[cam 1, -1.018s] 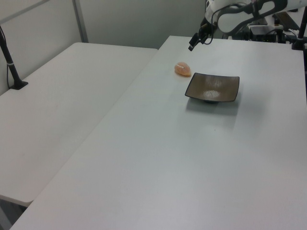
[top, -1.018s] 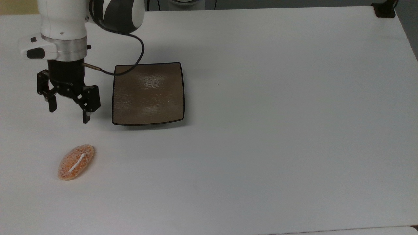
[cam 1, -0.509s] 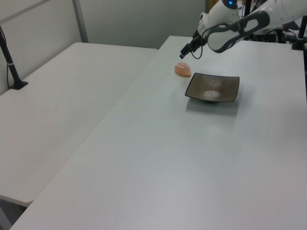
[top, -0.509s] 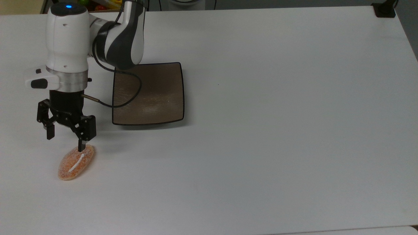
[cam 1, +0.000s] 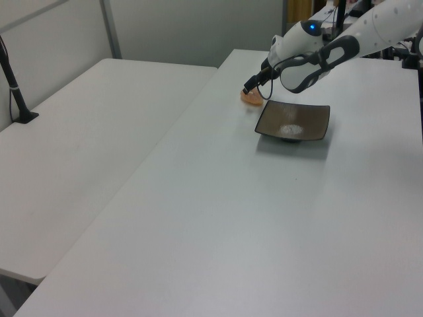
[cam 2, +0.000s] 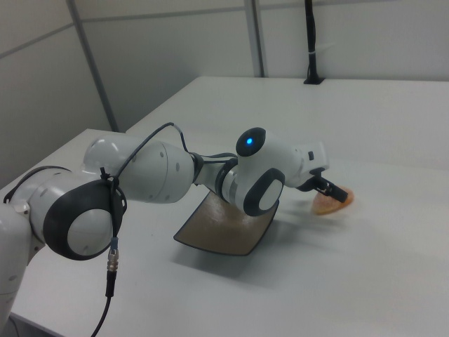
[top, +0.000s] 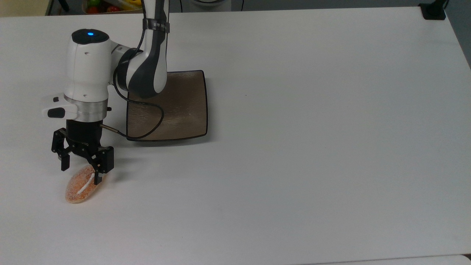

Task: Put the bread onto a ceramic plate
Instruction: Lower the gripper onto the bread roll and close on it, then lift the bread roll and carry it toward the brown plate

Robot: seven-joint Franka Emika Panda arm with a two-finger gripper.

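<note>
The bread (top: 78,189), a small oval orange bun with a white stripe, lies on the white table near the top view's left edge. My gripper (top: 81,173) is open and low over the bun's upper end, one finger on each side of it. In the left view the gripper (cam 1: 250,88) hangs just over the bread (cam 1: 252,100). In the right view the bread (cam 2: 328,206) peeks out under the fingers (cam 2: 335,192). The ceramic plate (top: 186,106), square and glossy brown, sits bare to the right of the bun in the top view, partly hidden by my arm; it is also seen in the left view (cam 1: 293,122) and the right view (cam 2: 223,228).
A black cable (top: 147,129) loops from my wrist over the plate's left side. A black clamp (top: 432,11) sits at the table's far right corner in the top view. A second white table (cam 1: 79,145) adjoins in the left view, with a black post (cam 1: 14,89).
My gripper has come down and toward the top view's bottom, from beside the plate to around the bun's upper end. It stayed open. Bread and plate have not moved.
</note>
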